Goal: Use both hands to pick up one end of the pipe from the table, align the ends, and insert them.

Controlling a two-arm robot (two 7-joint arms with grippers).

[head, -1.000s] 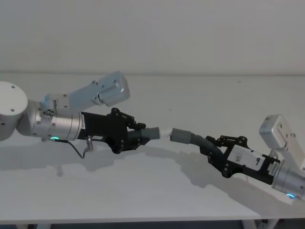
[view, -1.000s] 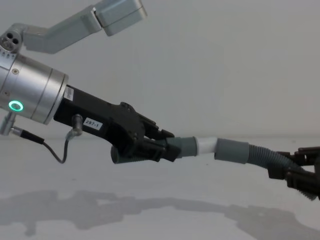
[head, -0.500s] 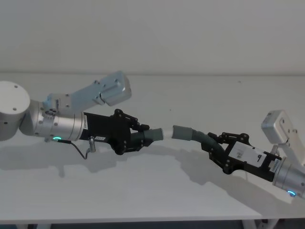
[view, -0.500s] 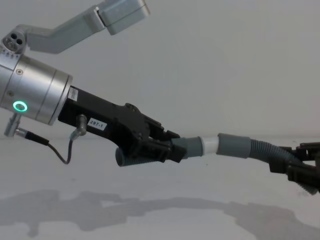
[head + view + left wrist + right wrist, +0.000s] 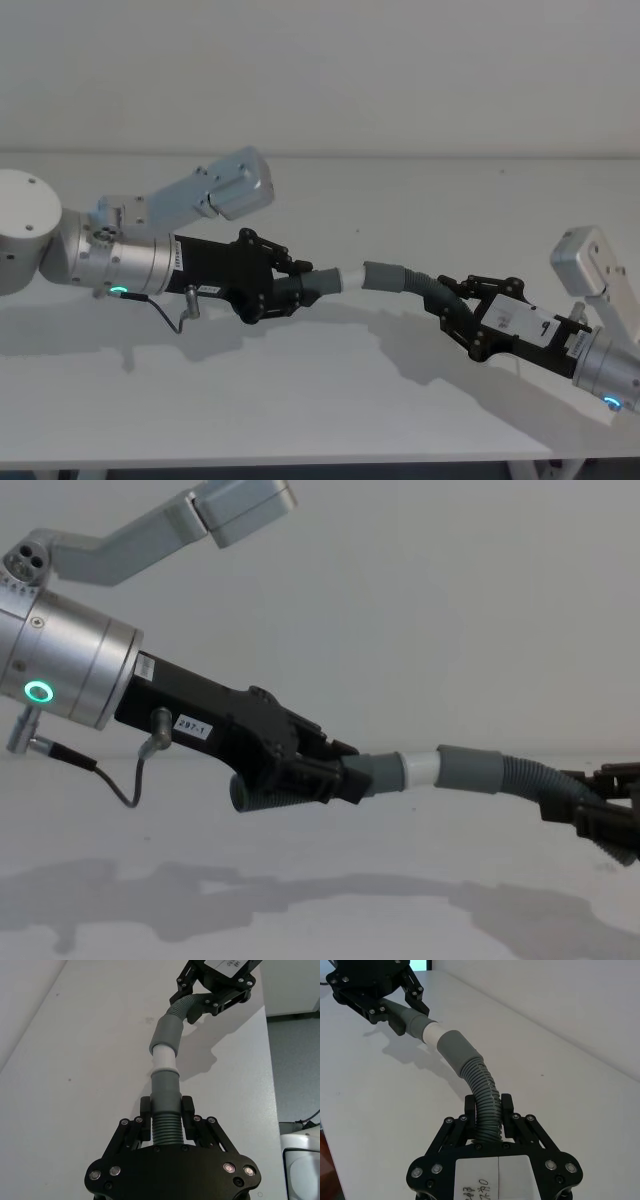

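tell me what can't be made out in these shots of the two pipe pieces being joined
- How far the white tip sits inside the socket collar: the collar's wall hides it in every view.
- The right gripper in the chest view: cut off by the right edge.
- The ribbed hose where the left gripper clamps it: covered by the fingers in the head view.
- The label on the right gripper: its writing is cut off by the edge of the right wrist view.

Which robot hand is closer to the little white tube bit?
The left. The left gripper clamps the ribbed piece just behind the white tube tip. The right gripper holds the other piece farther back, beyond its grey socket collar and a curved ribbed stretch.
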